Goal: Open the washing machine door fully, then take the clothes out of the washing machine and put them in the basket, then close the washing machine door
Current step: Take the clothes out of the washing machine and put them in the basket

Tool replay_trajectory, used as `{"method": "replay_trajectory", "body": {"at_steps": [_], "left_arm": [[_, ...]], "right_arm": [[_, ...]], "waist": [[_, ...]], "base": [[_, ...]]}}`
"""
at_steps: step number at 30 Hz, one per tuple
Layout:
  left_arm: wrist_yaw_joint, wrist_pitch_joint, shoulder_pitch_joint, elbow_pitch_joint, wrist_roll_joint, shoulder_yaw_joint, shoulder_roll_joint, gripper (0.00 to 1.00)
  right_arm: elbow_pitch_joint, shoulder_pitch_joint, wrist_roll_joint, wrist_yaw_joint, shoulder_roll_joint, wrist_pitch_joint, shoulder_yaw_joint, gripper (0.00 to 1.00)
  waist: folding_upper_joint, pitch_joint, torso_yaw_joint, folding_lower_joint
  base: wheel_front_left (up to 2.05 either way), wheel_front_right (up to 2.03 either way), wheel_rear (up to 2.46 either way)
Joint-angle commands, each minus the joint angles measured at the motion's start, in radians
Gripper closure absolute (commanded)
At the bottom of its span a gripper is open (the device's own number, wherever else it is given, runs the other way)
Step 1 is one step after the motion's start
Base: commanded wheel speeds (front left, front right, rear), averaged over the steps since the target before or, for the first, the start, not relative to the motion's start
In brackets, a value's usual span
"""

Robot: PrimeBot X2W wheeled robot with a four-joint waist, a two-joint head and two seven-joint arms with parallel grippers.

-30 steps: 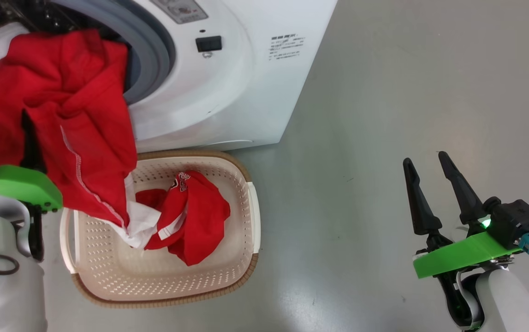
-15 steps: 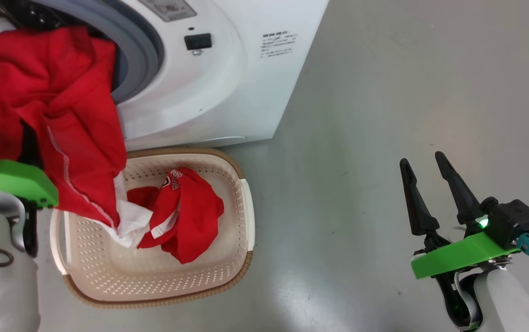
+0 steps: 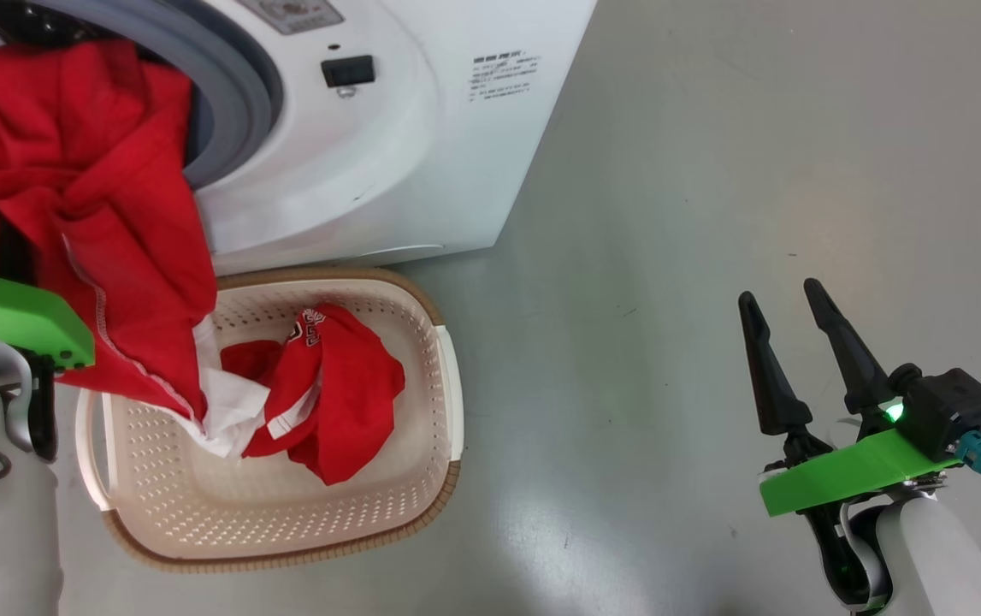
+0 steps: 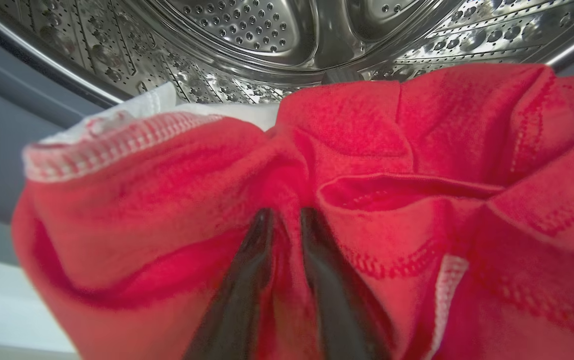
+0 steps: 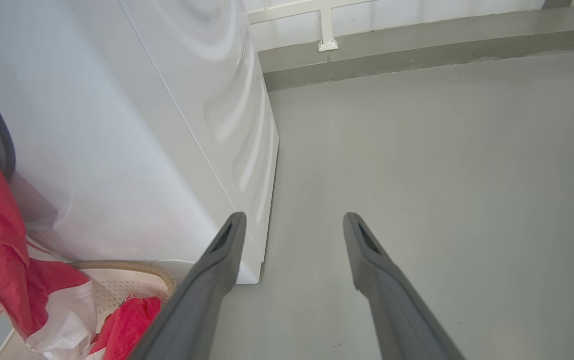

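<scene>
Left gripper (image 4: 284,220) fingers pinch one fold of the bright red fabric garment (image 3: 97,197), upper left; slippage would drop it beside the cream perforated plastic basket (image 3: 449,376); right gripper (image 3: 778,291) open.

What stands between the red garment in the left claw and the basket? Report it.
Nothing visible does. The left claw is shut on the red garment, which trails out of the washing machine, its white lower end hanging over the basket. A second garment lies in the basket, with bare bottom beside it.
</scene>
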Motion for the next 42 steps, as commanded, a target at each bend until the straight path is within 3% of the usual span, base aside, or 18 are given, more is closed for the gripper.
{"method": "replay_trajectory", "body": {"at_steps": [1, 6, 15, 30, 42], "left_arm": [[-0.008, -0.005, 0.004, -0.015, -0.007, 0.015, 0.042, 0.71], [-0.012, -0.005, 0.003, -0.044, -0.019, 0.012, 0.032, 1.00], [-0.022, -0.005, 0.069, -0.203, -0.075, 0.017, -0.015, 1.00], [-0.023, -0.005, 0.280, -0.450, -0.144, -0.066, -0.083, 1.00], [-0.023, -0.005, 0.452, -0.523, -0.162, -0.148, -0.121, 1.00]], "right_arm": [[-0.024, -0.011, 0.003, 0.007, -0.002, -0.006, 0.023, 0.00], [-0.022, -0.014, 0.001, 0.007, 0.000, -0.006, 0.018, 0.00], [-0.014, -0.011, 0.001, 0.007, 0.003, -0.006, 0.010, 0.00], [-0.006, 0.028, 0.003, 0.007, 0.005, -0.006, 0.001, 0.00], [-0.005, 0.061, 0.005, 0.007, 0.001, -0.006, 0.002, 0.00]], "waist": [[-0.0001, 0.001, 0.001, 0.0000], [-0.0001, 0.000, 0.005, 0.0000], [-0.0001, -0.028, 0.024, 0.0000], [-0.0001, -0.101, 0.062, 0.0000], [-0.0001, -0.139, 0.086, 0.0000]], "base": [[0.00, 0.00, 0.00], [0.00, 0.00, 0.00], [0.00, 0.00, 0.00], [0.00, 0.00, 0.00], [0.00, 0.00, 0.00]]}}
